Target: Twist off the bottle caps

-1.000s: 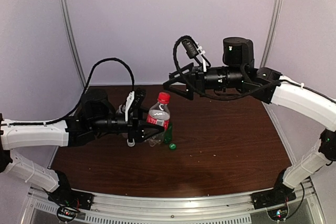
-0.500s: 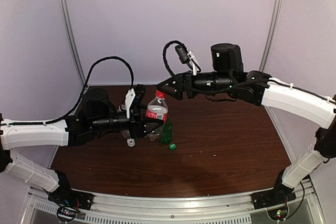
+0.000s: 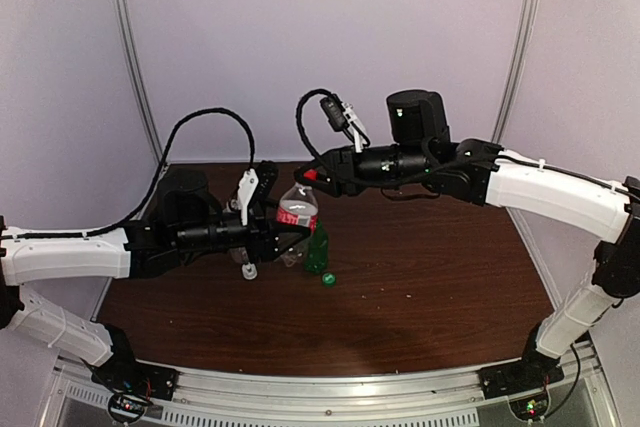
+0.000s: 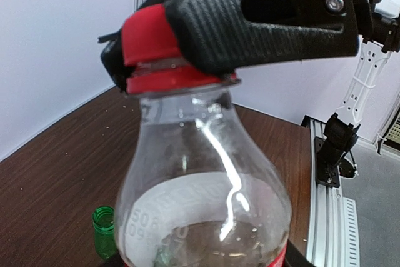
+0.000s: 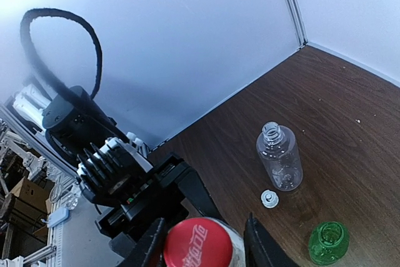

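My left gripper is shut on the small clear bottle with the red label and holds it upright above the table. The bottle's shoulder fills the left wrist view. The bottle's red cap sits between the black fingers of my right gripper, which is closed on it from the side. In the right wrist view the red cap shows between both fingers. On the table stand the dark green bottle and the clear bottle, both uncapped. The green cap and the white cap lie loose.
The brown table ends at a metal rail along the near edge. White walls and two upright metal posts close in the back and the sides. The left arm's black cable loops above it.
My right arm has swung left and down onto the red cap, and its jaws have closed from wide apart. The left gripper still holds the bottle in nearly the same place.
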